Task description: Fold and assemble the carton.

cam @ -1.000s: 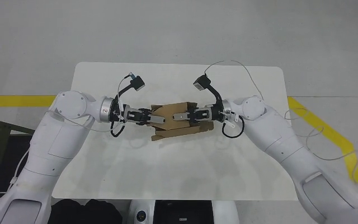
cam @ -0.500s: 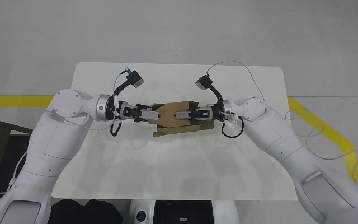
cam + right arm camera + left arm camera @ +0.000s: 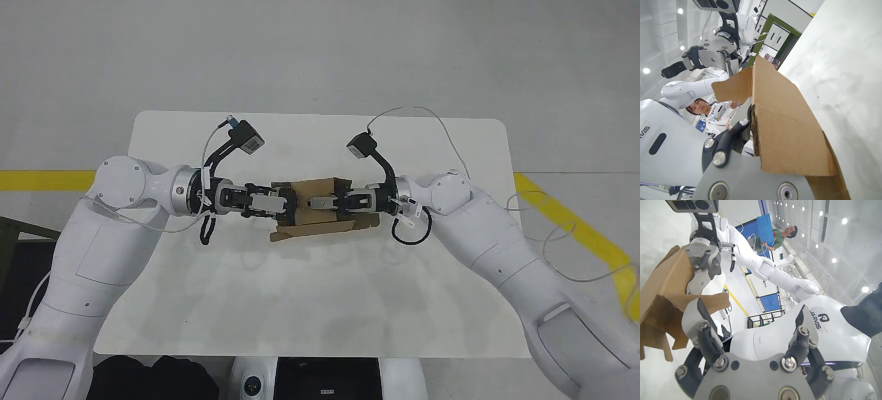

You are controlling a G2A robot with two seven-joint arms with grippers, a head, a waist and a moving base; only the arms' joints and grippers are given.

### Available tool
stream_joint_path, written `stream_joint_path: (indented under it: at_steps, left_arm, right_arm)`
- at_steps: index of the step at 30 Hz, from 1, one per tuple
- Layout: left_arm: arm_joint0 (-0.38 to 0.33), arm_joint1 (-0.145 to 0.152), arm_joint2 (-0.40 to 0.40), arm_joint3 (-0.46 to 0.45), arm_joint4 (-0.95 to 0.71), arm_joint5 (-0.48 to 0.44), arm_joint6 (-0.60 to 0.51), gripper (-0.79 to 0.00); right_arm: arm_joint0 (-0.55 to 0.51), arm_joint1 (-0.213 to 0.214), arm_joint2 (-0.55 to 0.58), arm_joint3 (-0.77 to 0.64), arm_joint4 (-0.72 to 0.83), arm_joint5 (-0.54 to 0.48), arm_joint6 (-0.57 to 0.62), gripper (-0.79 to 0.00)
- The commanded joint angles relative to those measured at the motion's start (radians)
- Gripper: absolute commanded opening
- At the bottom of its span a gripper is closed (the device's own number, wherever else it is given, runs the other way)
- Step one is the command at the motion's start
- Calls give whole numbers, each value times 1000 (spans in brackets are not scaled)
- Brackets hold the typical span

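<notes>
A partly folded brown corrugated cardboard carton [image 3: 312, 228] is at the middle of a white counter [image 3: 450, 290]. The right gripper [image 3: 320, 204] has its fingers pinched on one carton wall. At the carton's opposite end, the left gripper [image 3: 751, 306] has its fingers spread wide, one finger resting against a loose flap.

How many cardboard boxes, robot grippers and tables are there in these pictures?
carton: 1
grippers: 2, the left gripper and the right gripper
table: 1
Total: 4
</notes>
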Motion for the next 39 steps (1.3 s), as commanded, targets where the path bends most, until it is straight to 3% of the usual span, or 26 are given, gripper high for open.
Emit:
stream_joint_path:
  at_steps: [1, 18, 30, 39]
  left_arm:
    - [-3, -2, 8, 2, 8, 1, 7, 0]
    - [-23, -5, 21, -65, 182, -38, 64, 0]
    - [8, 10, -38, -8, 222, -18, 83, 0]
    - [10, 15, -57, 1, 253, -11, 103, 0]
  right_arm:
    - [2, -2, -1, -1, -1, -3, -3, -785]
    - [4, -14, -3, -14, -15, -14, -14, -785]
    - [-24, 15, 48, -23, -27, -7, -7, -785]
    - [-47, 13, 35, -76, -9, 21, 21, -785]
